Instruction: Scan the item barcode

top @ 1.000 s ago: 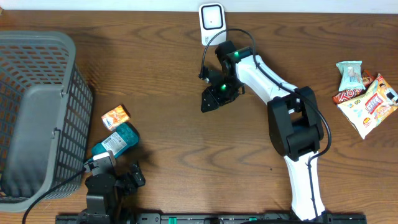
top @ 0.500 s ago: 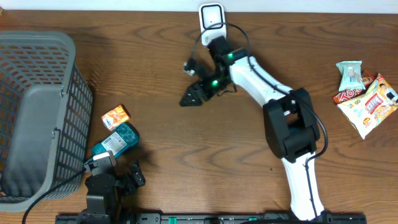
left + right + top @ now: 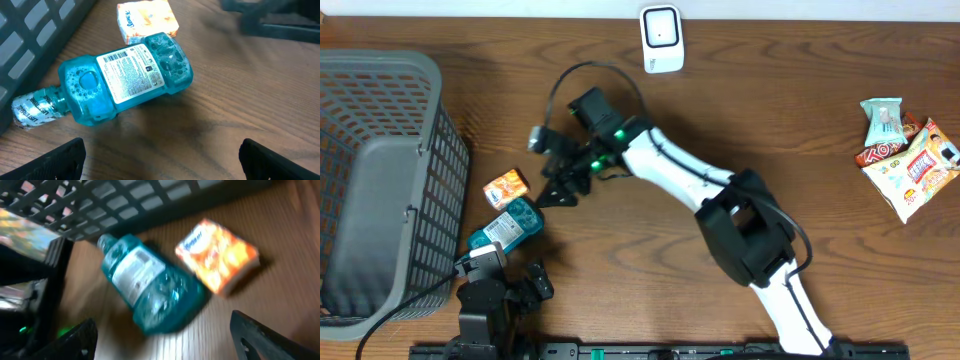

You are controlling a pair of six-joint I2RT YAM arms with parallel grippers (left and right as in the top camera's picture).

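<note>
A blue mouthwash bottle (image 3: 510, 225) lies on its side by the basket. Its white barcode label (image 3: 131, 71) faces up, and it also shows in the right wrist view (image 3: 150, 290). A small orange box (image 3: 506, 186) (image 3: 147, 19) (image 3: 217, 255) lies just beyond it. The white scanner (image 3: 661, 38) stands at the table's far edge. My right gripper (image 3: 556, 189) (image 3: 170, 340) hangs open just right of the box and bottle, holding nothing. My left gripper (image 3: 162, 162) stands wide open near the bottle's near side, with only bare table between its fingers.
A grey mesh basket (image 3: 380, 180) fills the left side, right against the bottle's cap end. Several snack packets (image 3: 905, 150) lie at the far right. The left arm (image 3: 485, 300) sits at the front left edge.
My right arm has swung left from beside the scanner to the orange box and bottle, its jaws opening wider. The left arm, bottle and box have not moved.
</note>
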